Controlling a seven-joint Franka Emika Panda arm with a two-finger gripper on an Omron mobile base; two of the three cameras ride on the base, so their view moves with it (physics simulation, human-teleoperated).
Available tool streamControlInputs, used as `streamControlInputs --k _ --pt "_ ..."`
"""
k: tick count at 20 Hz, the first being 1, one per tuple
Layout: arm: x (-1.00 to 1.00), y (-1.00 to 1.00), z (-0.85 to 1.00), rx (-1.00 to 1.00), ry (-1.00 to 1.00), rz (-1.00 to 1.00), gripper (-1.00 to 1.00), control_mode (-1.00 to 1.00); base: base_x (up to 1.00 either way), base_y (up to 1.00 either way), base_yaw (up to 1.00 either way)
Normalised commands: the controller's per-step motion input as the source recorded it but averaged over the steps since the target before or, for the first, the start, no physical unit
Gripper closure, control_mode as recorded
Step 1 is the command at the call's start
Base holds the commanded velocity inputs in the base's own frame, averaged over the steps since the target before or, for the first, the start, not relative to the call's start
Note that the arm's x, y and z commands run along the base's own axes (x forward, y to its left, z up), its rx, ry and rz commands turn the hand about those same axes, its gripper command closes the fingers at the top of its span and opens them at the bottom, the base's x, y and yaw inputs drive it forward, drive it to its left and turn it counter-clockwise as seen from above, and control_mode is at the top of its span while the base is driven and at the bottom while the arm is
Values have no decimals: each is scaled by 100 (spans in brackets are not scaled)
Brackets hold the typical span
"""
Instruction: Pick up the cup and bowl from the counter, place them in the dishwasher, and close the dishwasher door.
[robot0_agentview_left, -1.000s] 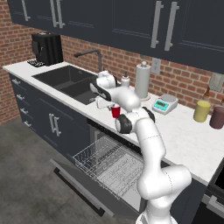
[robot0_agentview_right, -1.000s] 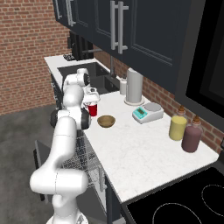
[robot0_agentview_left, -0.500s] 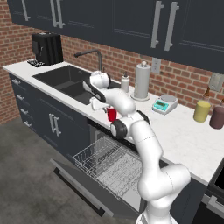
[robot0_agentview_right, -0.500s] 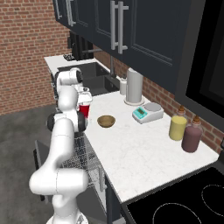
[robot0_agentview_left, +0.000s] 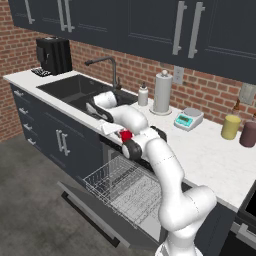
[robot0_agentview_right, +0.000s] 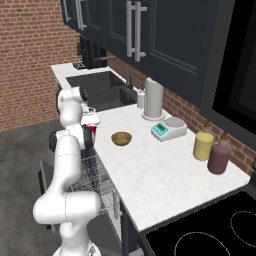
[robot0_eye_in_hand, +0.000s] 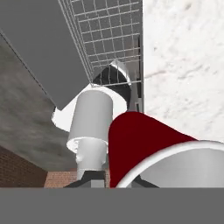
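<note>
My gripper (robot0_agentview_left: 121, 133) is shut on the red cup (robot0_agentview_left: 126, 135), which hangs at the front edge of the white counter (robot0_agentview_left: 210, 150), over the open dishwasher. The right base view shows the cup (robot0_agentview_right: 91, 131) just off the counter's (robot0_agentview_right: 150, 170) edge with the gripper (robot0_agentview_right: 90, 125) on it. In the hand view the cup (robot0_eye_in_hand: 140, 140) is close up, its white rim tilted toward me. The tan bowl (robot0_agentview_right: 121, 138) sits on the counter to the cup's right. The dishwasher's wire rack (robot0_agentview_left: 125, 187) is pulled out over the lowered dishwasher door (robot0_agentview_left: 92, 215).
A sink (robot0_agentview_left: 75, 90) with a faucet (robot0_agentview_left: 107, 67) lies left of the arm. A paper towel roll (robot0_agentview_left: 162, 92), a small scale (robot0_agentview_left: 188, 120), a yellow cylinder (robot0_agentview_left: 230, 127) and a maroon one (robot0_agentview_left: 248, 134) line the back wall. A stovetop (robot0_agentview_right: 210, 235) lies at the right end.
The gripper has carried the cup from above the counter toward its front edge and slightly down, out over the open dishwasher. The bowl has not moved.
</note>
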Motion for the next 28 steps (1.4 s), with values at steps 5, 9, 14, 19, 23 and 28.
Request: streamControlInputs --k 5,9,14,19,23,28 --pt "-100 0 -60 17 0 7 100 -100 0 0 0" --pt "-100 -6 -56 15 -16 3 100 -100 0 0 0" --pt "-100 -32 -18 16 -31 0 100 -100 0 0 0" --pt "-100 -11 0 11 -41 -1 100 -100 0 0 0" --pt "-75 5 0 2 -35 -10 100 -100 0 0 0" --pt "22 0 3 0 1 -5 100 -100 0 0 0"
